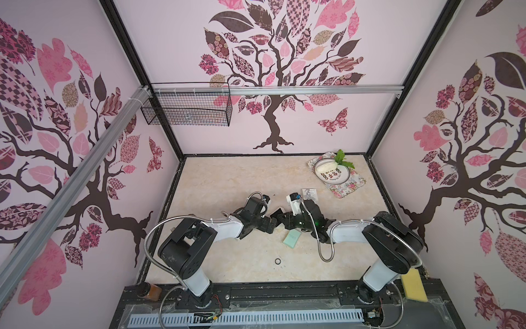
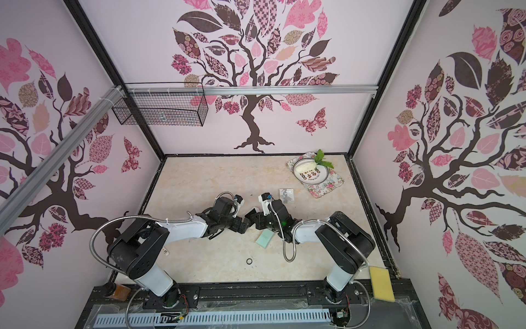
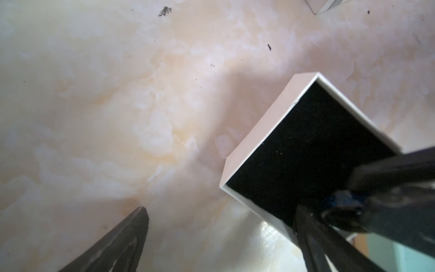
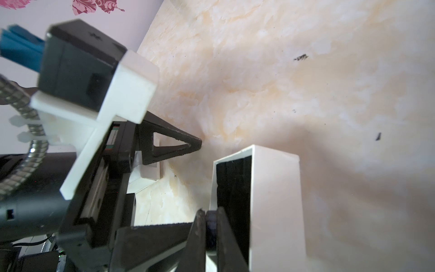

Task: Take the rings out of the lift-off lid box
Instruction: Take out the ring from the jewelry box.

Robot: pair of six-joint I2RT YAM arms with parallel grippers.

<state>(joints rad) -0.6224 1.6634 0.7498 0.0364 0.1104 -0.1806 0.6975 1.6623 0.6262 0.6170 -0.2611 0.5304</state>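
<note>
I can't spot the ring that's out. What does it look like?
Look at the marble table, toward its near edge. Closer to that edge than the mint-green square lies one tiny black ring, alone, the only round hoop there.

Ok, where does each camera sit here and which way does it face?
Top views: one stereo head above the robot's base, looking down and forward over the table; the left arm and right arm show.
Left wrist: on the left arm, facing down at the table past the open left end effector.
Right wrist: on the right arm, looking along the right end effector, shut on the open box; the left arm's camera shows too.
Shared: both wrist views catch that box.
</note>
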